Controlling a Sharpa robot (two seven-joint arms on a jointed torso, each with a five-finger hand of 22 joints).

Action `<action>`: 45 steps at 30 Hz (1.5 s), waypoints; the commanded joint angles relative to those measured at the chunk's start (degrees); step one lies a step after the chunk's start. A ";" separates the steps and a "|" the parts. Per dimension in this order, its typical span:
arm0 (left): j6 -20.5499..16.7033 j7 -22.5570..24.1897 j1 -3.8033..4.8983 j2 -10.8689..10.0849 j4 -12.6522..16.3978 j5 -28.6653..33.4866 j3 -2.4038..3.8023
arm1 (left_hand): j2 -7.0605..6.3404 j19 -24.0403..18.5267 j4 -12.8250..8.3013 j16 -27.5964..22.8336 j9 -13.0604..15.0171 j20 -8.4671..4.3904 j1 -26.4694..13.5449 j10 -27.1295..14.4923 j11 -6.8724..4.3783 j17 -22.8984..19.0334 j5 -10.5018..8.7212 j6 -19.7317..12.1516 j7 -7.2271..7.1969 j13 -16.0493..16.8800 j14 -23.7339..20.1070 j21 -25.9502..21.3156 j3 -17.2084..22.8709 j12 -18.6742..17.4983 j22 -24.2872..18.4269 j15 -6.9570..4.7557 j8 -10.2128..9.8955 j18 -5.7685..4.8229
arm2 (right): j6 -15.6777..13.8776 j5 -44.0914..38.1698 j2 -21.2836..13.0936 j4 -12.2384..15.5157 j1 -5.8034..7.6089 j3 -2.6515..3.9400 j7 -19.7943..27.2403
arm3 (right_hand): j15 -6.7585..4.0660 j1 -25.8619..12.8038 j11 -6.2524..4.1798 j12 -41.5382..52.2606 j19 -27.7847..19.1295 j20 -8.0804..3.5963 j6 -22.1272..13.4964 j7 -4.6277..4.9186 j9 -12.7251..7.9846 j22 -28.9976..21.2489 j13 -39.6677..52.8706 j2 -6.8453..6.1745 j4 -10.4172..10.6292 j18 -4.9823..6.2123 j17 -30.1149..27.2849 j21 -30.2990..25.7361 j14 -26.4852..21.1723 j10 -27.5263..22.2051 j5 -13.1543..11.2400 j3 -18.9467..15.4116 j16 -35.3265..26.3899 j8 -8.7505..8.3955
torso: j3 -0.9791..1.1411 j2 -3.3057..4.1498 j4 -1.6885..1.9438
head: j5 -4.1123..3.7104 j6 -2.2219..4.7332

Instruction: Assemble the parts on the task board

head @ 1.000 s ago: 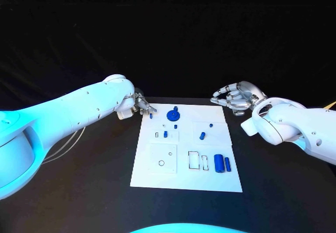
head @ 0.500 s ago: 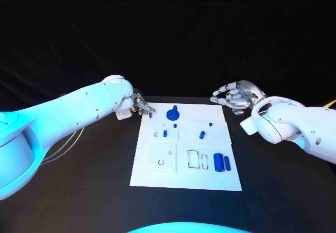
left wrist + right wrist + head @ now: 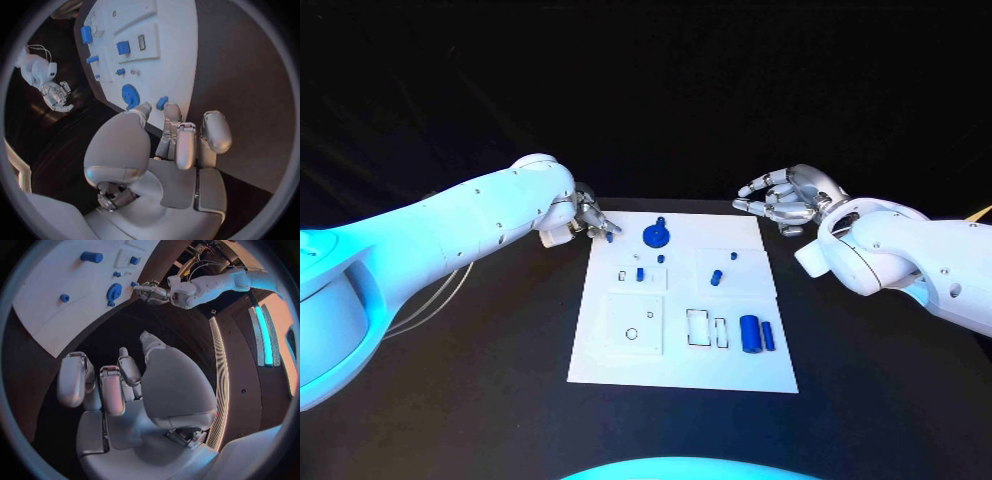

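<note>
The white task board [image 3: 682,365] lies in the middle of the black table. My left hand [image 3: 589,218] hovers at the board's far left corner and holds nothing, thumb and finger parted near a small blue peg [image 3: 609,238]; the left wrist view shows that peg [image 3: 162,103] at the fingertips. Beside it on the board sits a blue disc with a knob [image 3: 656,238]. My right hand [image 3: 783,205] hangs beyond the board's far right corner, fingers loosely curled and apart, holding nothing.
Several small blue pegs [image 3: 715,279] stand in the board's middle row. A thick blue cylinder [image 3: 751,335] and a slim blue bar [image 3: 767,337] lie near the front right, beside two rectangular slots [image 3: 698,330]. A square plate with a hole [image 3: 635,325] sits front left.
</note>
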 commanded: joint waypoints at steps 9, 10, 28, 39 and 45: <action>-1.28 1.06 0.00 0.03 0.19 1.36 0.02 | 1.97 0.81 -0.26 0.55 1.56 -0.21 3.78 1.37 -0.77 9.50 0.09 0.05 -0.47 0.56 3.88 0.31 0.72 0.88 1.50 -0.73 1.82 0.28 | 0.29 -0.06 0.11 -0.08 -0.02 0.01 0.00 | -0.25 -1.42 -0.08 -0.53 -0.81 -0.06 -0.29 -0.08 0.73 5.22 -0.22 -0.31 0.51 1.35 4.65 -0.57 2.71 -1.14 0.91 0.34 -0.88 1.27 | 0.01 0.04 -0.03 | -0.03 -0.22; -1.24 1.15 0.00 0.02 0.20 1.48 0.02 | 2.37 0.85 -0.45 0.56 1.67 -0.26 4.68 1.40 -0.84 9.51 0.02 -0.04 -0.56 0.52 3.89 0.36 1.18 0.86 1.62 -0.80 1.90 0.25 | 0.31 -0.06 0.11 -0.09 -0.02 0.01 -0.01 | -0.25 -1.40 -0.09 -0.47 -0.81 -0.06 -0.29 -0.09 0.74 5.21 -0.15 -0.25 0.50 1.35 4.68 -0.60 2.72 -1.05 0.92 0.38 -0.88 1.34 | 0.02 0.04 -0.02 | -0.04 -0.25; 0.88 -0.03 0.01 0.07 -0.52 1.05 -0.02 | 2.71 1.01 -3.25 0.84 2.09 -0.52 10.30 1.65 -1.16 9.96 -5.03 -0.62 -0.87 0.33 4.03 0.57 9.02 0.69 2.30 -1.07 1.82 0.15 | 0.48 -0.06 0.14 -0.12 -0.03 0.01 -0.08 | -0.26 -1.43 -0.10 -0.43 -0.79 -0.07 -0.28 -0.10 0.75 5.21 -0.11 -0.20 0.51 1.34 4.64 -0.61 2.71 -0.99 0.94 0.41 -0.92 1.42 | 0.07 0.03 -0.04 | -0.17 -0.34; 0.85 0.23 0.01 -0.17 -0.42 0.88 -0.09 | -0.24 1.40 -9.12 1.28 3.84 -0.37 6.79 3.17 -0.96 10.68 -5.03 -1.21 -0.52 0.85 4.28 1.01 24.53 0.93 3.41 -0.91 2.85 -0.01 | 0.42 -0.05 0.15 -0.12 -0.03 0.01 -0.04 | -0.26 -1.43 -0.10 -0.43 -0.79 -0.07 -0.28 -0.10 0.75 5.21 -0.11 -0.20 0.51 1.34 4.64 -0.61 2.71 -0.99 0.94 0.41 -0.92 1.42 | 0.04 0.02 -0.02 | -0.16 -0.34; 0.90 0.54 0.00 -0.40 -0.33 1.89 -0.09 | -0.17 1.30 -11.04 1.11 4.71 -0.23 4.75 2.83 -0.73 10.39 -5.01 -1.65 -0.20 0.43 4.16 0.96 28.77 0.66 3.40 -0.73 3.35 0.01 | 0.39 -0.05 0.14 -0.15 -0.03 0.01 -0.03 | -0.26 -1.43 -0.10 -0.43 -0.79 -0.07 -0.28 -0.10 0.75 5.21 -0.11 -0.20 0.51 1.34 4.64 -0.61 2.71 -0.99 0.94 0.41 -0.92 1.42 | -0.02 0.04 0.02 | -0.18 -0.33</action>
